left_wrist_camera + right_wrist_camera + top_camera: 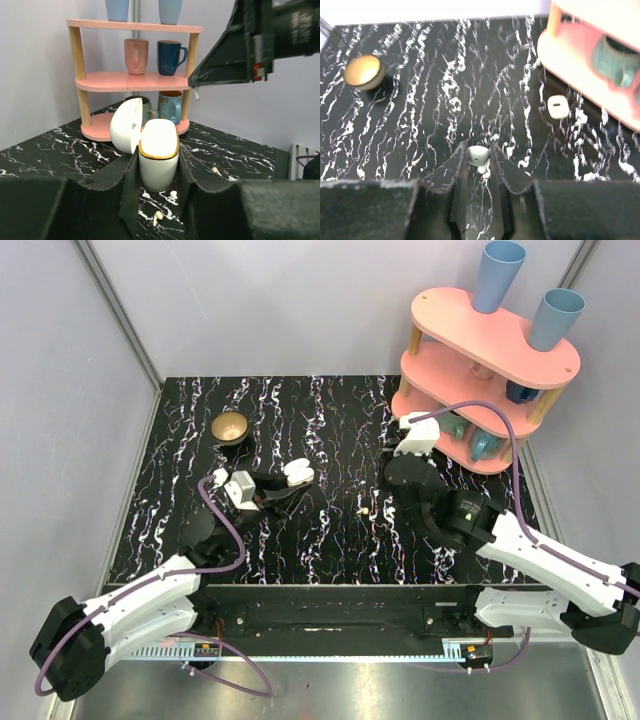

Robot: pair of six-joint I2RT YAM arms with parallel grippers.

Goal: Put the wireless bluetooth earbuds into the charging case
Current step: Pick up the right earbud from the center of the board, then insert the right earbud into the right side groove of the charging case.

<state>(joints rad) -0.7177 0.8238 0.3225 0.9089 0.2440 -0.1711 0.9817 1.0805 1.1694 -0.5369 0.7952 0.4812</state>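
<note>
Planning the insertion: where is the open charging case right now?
Top view: the charging case stands left of centre, clamped in the left pincer, lid open, the gold bowl beyond it.

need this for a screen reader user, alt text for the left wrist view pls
The left gripper clamps an upright white charging case with a gold rim, its lid flipped open to the left. Small loose earbuds lie on the black marbled table, and a pink shelf of mugs stands behind.
</note>
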